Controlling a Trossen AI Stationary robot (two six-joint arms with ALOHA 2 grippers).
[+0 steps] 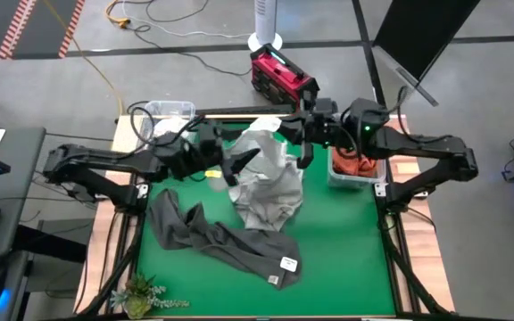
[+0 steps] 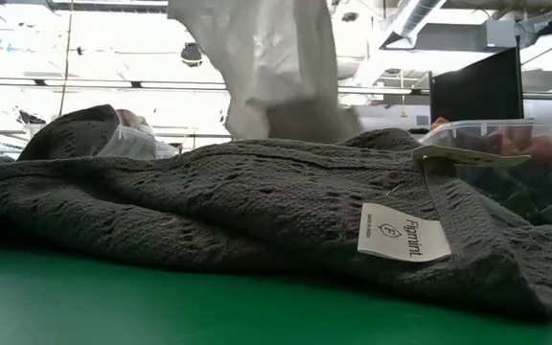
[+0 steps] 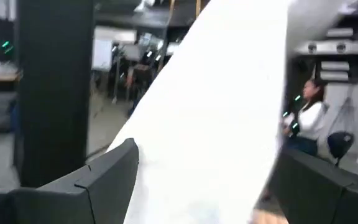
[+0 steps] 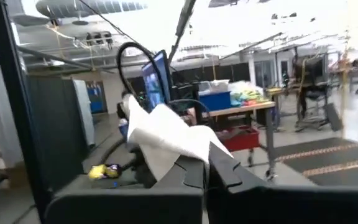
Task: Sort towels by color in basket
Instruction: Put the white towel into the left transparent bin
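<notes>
A white towel (image 1: pixel 270 174) hangs lifted between both arms above the table's far middle; in the low view the white towel (image 2: pixel 281 67) hangs behind the foreground cloth. My right gripper (image 1: pixel 300 135) is shut on its top. My left gripper (image 1: pixel 236 165) is open at its left side, and in the left wrist view the white cloth (image 3: pixel 216 124) runs between the spread fingers of my left gripper (image 3: pixel 210 180). A dark grey towel (image 1: pixel 226 236) lies crumpled on the green mat, its label (image 2: pixel 405 233) facing the near edge. My right gripper pinches a bunched edge of the white towel (image 4: pixel 166 134) between its two fingers (image 4: pixel 219 165), at the towel's top. The towel hangs below the hold, its lower folds reaching the mat. My left gripper's fingers (image 3: pixel 114 171) stand on either side of the cloth; whether they touch it I cannot tell.
A clear bin (image 1: pixel 357 169) at the table's right edge holds rust orange cloth; the same bin (image 2: pixel 506 153) shows in the low view. Another clear bin (image 1: pixel 163 116) sits at the far left corner. A small plant (image 1: pixel 141 294) stands at the near left corner. A seated person (image 3: pixel 306 121) shows beyond the table.
</notes>
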